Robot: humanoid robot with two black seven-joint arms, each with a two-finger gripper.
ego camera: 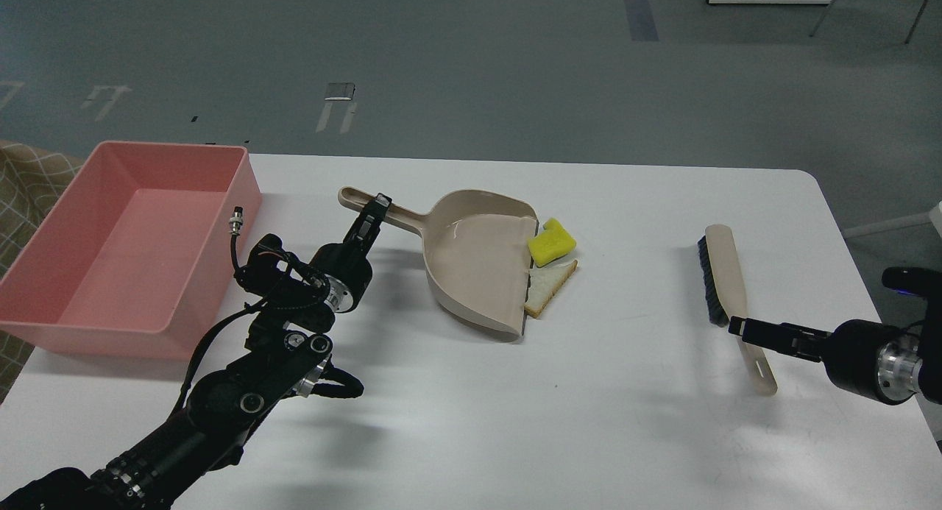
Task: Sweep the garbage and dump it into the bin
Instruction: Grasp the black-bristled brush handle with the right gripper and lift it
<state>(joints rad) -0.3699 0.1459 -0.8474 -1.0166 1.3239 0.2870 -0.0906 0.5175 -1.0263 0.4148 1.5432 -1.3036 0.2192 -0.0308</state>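
The garbage is a yellow sponge chunk and a white bread slice, both lying against the open lip of the beige dustpan at mid-table. My left gripper is shut on the dustpan's handle. The pink bin stands at the table's left edge, left of my left arm. The beige brush with black bristles lies at the right. My right gripper reaches in from the right and sits at the brush's handle. It is seen edge-on, so its fingers cannot be told apart.
The white table ends just right of the brush. A patterned cloth lies beyond the bin at the far left. Grey floor lies beyond the table's far edge.
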